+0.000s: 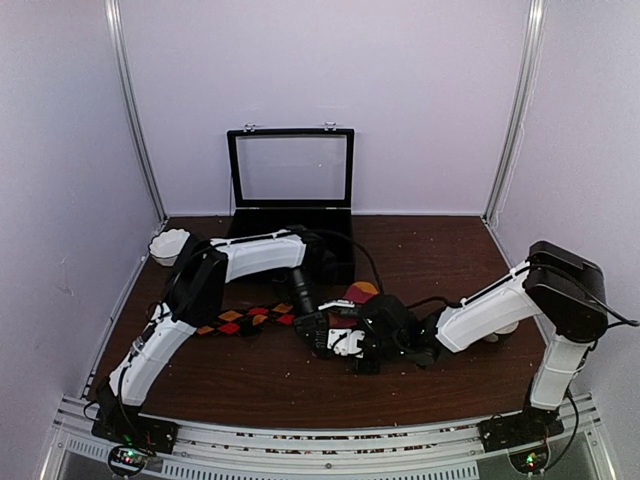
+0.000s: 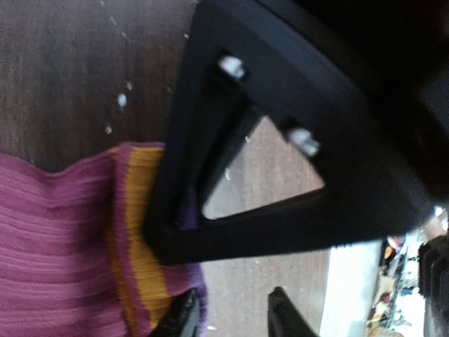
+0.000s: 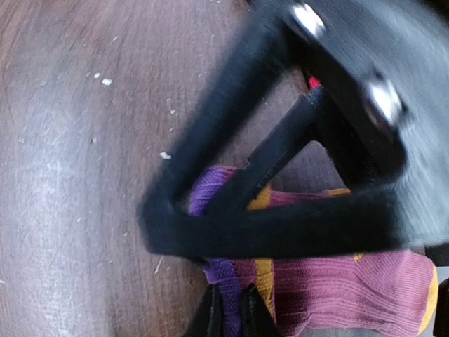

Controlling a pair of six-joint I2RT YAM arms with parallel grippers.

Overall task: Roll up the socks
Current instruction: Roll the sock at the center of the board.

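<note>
My right fingers (image 3: 231, 317) are pinched together on the purple edge of the pink sock (image 3: 337, 288), which lies on the desk (image 1: 430, 260) near the middle. My left fingers (image 2: 235, 317) stand apart, one tip touching that sock's purple and orange end. The black argyle sock (image 1: 248, 318) stretches away to the left, also on the desk.

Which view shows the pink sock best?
Right wrist: the pink sock shows its purple edge, orange band and most of its body. Left wrist shows only one striped end; top external, just a sliver.
</note>
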